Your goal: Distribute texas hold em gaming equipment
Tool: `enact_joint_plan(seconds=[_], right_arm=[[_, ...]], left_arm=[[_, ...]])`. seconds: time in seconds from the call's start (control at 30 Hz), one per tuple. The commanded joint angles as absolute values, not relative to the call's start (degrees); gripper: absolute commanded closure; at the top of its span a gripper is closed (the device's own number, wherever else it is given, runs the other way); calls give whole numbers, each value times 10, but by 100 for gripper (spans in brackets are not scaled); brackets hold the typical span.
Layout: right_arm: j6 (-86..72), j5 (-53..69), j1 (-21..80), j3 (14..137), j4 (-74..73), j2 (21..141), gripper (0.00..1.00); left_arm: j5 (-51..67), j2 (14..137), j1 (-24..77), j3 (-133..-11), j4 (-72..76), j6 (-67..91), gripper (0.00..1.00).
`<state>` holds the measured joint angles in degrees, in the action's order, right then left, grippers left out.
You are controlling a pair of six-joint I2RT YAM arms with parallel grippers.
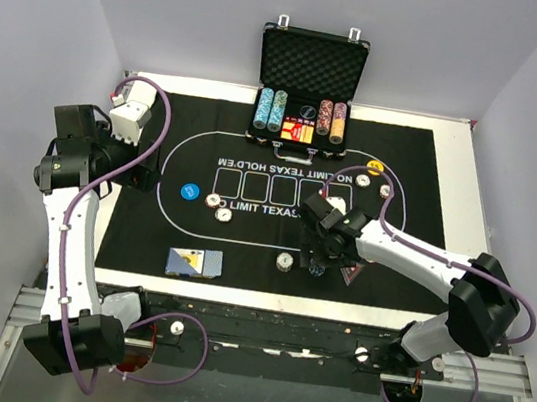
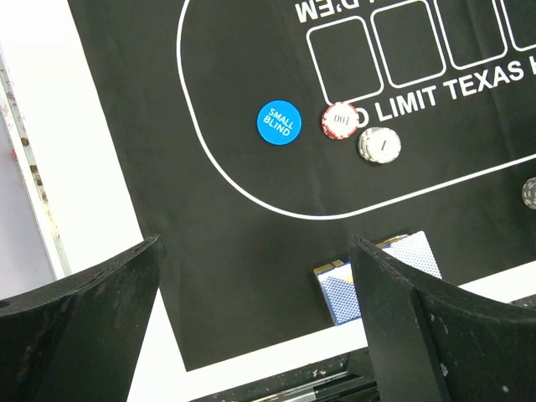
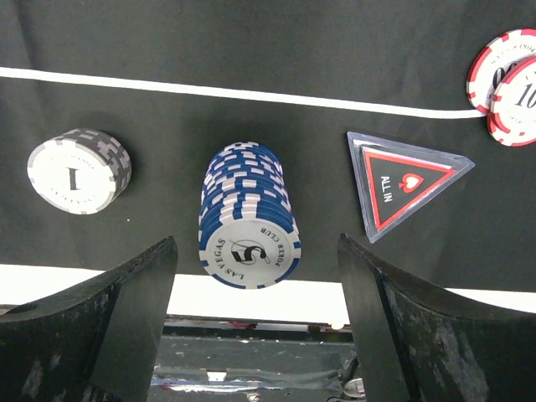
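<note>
Blue-and-white striped poker chips (image 3: 249, 219) are standing stacked by the near edge of the black printed mat (image 1: 241, 248), left of the red triangular plastic marker (image 3: 406, 180). We are straddling them with our right gripper (image 3: 256, 251), jaws spread; our left gripper (image 2: 255, 243) is hovering released over the mat's left.

even, diffuse overhead light; i see soft, short shadows beside the chip stack (image 3: 249, 219) on the mat (image 3: 251, 42); the white table (image 3: 494, 301) at the mat's near edge is overexposed.
</note>
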<state>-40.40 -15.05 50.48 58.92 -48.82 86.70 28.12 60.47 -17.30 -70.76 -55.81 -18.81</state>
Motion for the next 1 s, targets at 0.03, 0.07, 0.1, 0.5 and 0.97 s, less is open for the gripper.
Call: enact_joint_plan(seconds=[0.03, 0.07, 0.1, 0.5, 0.97], right_arm=[[-416, -165, 508, 579, -461, 881, 19], [-416, -167, 509, 579, -459, 882, 22], [-417, -170, 508, 581, -455, 885, 23], [-417, -173, 509, 584, -439, 898, 42], [-419, -187, 508, 608, -472, 880, 62]], left_arm=[[294, 598, -177, -702, -555, -185, 1], [294, 598, -177, -702, -555, -185, 1], [295, 597, -176, -702, -555, -185, 1], [294, 594, -176, -699, -555, -186, 1], [293, 592, -176, -691, -551, -187, 1]])
